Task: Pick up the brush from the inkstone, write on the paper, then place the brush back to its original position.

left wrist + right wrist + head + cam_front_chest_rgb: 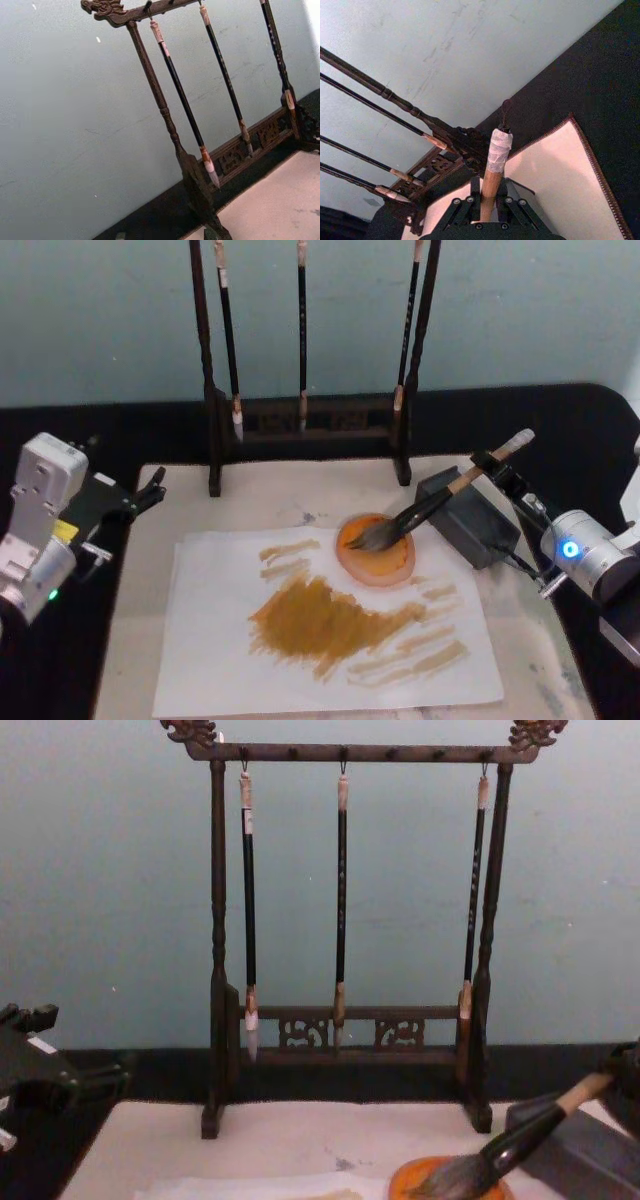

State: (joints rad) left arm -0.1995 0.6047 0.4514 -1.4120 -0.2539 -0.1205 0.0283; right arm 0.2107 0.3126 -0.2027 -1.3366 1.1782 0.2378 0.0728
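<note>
The brush lies at a slant, its dark bristles resting in a shallow orange dish and its tan handle rising to the right over the grey inkstone. The right gripper is clamped on the handle just below the white-wrapped end. The dish sits on the upper right part of the paper, which carries broad ochre strokes and lies on an off-white mat. Behind it, three thin brushes hang from a dark wooden rack. The left gripper hangs parked at the mat's far left corner.
</note>
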